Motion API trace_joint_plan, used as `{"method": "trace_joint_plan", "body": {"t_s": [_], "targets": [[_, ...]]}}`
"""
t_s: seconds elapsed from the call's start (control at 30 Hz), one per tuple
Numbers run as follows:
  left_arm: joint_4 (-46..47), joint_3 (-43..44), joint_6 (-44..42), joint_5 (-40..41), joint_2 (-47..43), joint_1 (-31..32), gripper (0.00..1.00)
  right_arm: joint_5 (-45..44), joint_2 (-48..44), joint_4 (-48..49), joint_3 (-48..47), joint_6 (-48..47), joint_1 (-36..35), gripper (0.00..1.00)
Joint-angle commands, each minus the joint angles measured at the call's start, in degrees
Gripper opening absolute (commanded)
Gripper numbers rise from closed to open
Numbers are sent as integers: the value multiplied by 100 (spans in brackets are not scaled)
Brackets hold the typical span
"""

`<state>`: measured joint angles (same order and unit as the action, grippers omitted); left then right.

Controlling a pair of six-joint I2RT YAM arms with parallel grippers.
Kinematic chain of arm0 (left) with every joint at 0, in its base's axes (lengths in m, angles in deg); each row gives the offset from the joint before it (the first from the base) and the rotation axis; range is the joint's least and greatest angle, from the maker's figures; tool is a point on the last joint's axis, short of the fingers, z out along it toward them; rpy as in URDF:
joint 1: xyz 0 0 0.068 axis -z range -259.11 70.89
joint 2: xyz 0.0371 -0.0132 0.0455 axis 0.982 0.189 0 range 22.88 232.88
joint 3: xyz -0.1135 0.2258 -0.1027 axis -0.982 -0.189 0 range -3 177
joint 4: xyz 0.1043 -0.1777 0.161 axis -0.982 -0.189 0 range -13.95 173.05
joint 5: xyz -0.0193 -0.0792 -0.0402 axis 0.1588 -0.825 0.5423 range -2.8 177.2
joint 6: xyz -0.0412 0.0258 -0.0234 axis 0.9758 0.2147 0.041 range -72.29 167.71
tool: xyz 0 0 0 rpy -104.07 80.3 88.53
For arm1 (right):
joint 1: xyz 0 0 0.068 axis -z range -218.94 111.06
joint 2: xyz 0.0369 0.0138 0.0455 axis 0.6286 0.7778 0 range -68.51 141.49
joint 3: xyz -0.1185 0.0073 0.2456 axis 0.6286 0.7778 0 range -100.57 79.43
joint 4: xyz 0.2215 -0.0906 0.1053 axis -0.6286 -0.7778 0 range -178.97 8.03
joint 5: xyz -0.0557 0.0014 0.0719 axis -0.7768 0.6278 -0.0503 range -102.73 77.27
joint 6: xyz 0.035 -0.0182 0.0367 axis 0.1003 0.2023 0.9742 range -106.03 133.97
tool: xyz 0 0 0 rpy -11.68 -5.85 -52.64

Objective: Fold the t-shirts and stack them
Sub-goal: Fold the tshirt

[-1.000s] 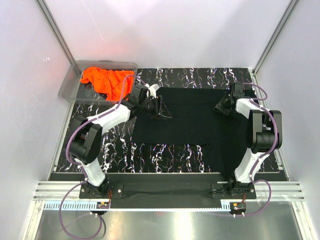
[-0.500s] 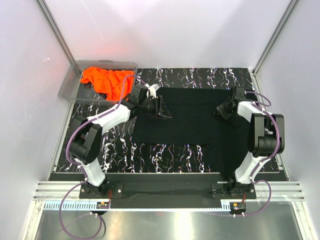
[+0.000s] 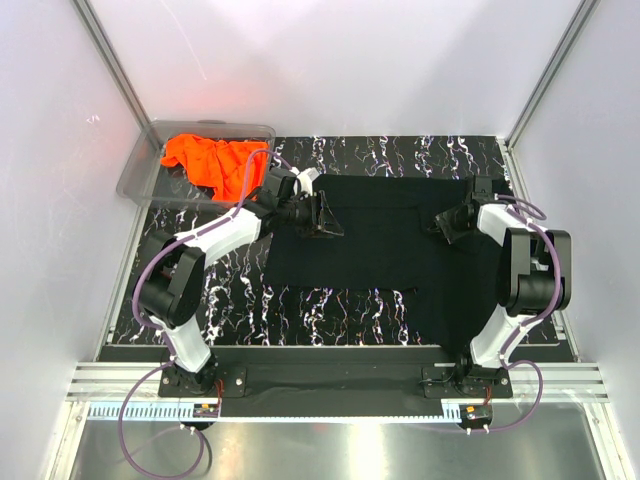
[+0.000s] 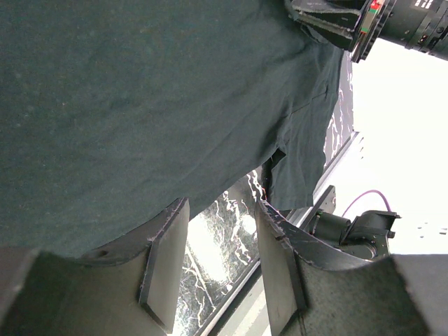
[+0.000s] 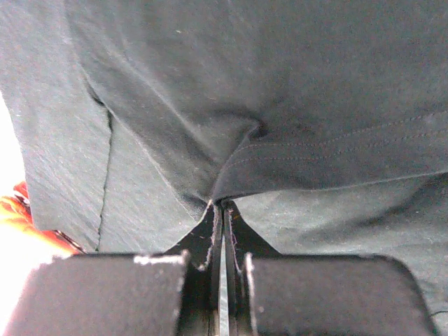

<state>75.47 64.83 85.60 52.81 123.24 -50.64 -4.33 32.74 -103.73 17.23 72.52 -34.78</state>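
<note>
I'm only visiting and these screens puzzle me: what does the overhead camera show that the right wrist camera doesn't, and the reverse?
Only the overhead view: the clear plastic bin at the far left, the marbled table, both whole arms, and the left gripper at the black t-shirt's left edge.
Only the right wrist view: close up, the right gripper shut on a pinched fold of that fabric, and a stitched hem.
Both: the black t-shirt, and the orange t-shirt, probably the blurred orange sliver at the wrist view's edge.
</note>
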Motion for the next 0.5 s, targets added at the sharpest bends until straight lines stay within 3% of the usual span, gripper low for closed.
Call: {"method": "trace_joint_plan", "body": {"t_s": [0.0,0.3,0.4,0.47], "targets": [[239,248,8,-156,37,18,47,311,79,-136,67,122,6,0],[239,274,17,-138,45,10,47,662,342,-56,-29,140,6,7],[248,292,-10,-147,72,18,47,829,334,-74,5,26,6,18],[274,327,-18,-164,115,18,48,847,202,-248,23,-149,6,34]]}}
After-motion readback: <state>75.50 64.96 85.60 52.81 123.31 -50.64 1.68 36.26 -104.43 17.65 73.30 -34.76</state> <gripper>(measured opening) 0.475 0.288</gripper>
